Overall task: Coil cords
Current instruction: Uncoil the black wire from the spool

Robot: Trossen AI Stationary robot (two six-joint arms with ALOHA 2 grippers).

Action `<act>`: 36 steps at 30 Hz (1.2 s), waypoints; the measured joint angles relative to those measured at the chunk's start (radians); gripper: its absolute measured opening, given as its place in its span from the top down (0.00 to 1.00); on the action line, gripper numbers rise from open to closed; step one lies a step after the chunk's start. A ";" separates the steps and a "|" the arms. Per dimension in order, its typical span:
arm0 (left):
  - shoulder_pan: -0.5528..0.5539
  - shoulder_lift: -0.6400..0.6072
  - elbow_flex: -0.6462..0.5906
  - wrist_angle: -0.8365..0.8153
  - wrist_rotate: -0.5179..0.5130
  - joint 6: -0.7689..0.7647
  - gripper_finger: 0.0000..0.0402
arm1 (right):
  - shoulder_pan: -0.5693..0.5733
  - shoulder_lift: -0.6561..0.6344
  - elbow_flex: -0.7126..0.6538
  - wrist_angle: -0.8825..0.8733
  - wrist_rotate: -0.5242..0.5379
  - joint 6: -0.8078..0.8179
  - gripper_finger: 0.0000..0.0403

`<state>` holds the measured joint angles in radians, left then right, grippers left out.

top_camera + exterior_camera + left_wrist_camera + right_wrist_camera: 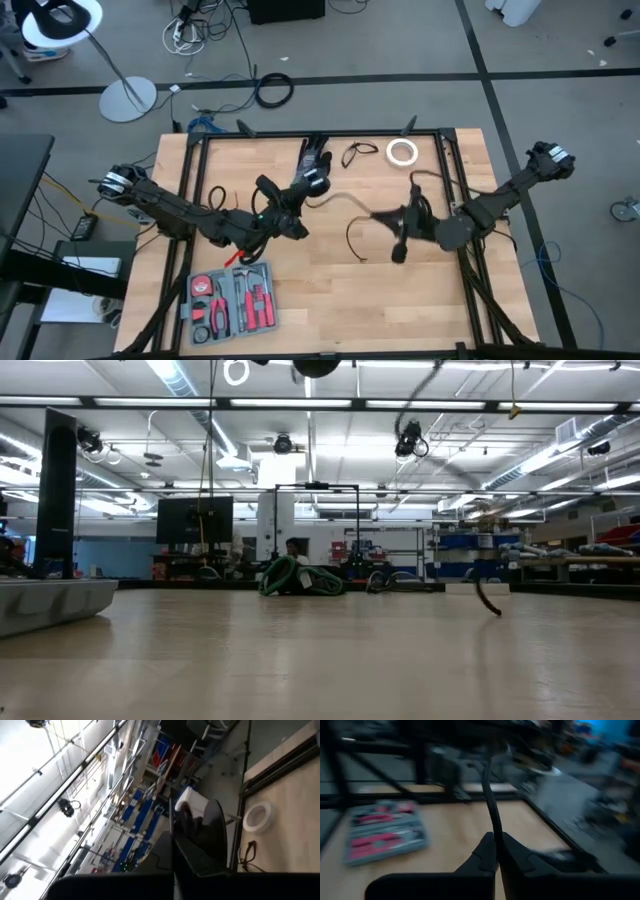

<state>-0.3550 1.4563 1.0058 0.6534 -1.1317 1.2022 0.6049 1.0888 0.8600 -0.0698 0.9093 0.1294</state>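
My right claw (pixel 383 214) is pinched shut on the cord (pixel 345 199), held up over the middle of the worktop (pixel 330 310). From my fingertips (pixel 490 851) the cord's long axis runs straight ahead, toward my left arm, then arcs across to the left claw (pixel 300 230), which is also closed; whether it grips the cord's other end I cannot tell. A loose tail (pixel 352 240) hangs down to the worktop just below my right claw. So the cord lies strung between both claws, and any winding, I judge, turns on that shared line. A pair of safety glasses (pixel 357 153) lies near the far edge, beside the tape roll (pixel 402 152).
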 joint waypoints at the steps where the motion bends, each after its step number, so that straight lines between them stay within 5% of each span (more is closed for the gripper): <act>1: 0.007 0.000 0.000 0.004 0.001 -0.001 1.00 | 0.018 0.013 0.000 0.038 -0.017 -0.032 0.99; 6: 0.028 0.000 0.000 0.042 0.059 -0.051 1.00 | 0.024 0.081 0.000 0.144 -0.114 -0.078 0.99; 12: 0.016 0.000 0.000 0.096 0.165 -0.088 1.00 | -0.085 0.141 0.000 0.044 -0.143 0.006 0.99; 23: -0.060 0.000 0.000 0.025 0.047 -0.048 1.00 | -0.228 0.016 0.000 -0.405 0.140 0.286 0.99; 30: -0.048 0.000 0.000 -0.081 -0.062 -0.051 1.00 | -0.108 -0.089 0.000 -0.383 0.229 0.259 0.99; 36: -0.010 0.000 0.000 -0.128 -0.075 -0.046 1.00 | 0.072 -0.097 0.000 -0.180 0.399 0.100 0.99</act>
<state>-0.3652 1.4563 1.0058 0.5254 -1.2064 1.1564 0.6770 0.9918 0.8597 -0.2502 1.3079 0.2292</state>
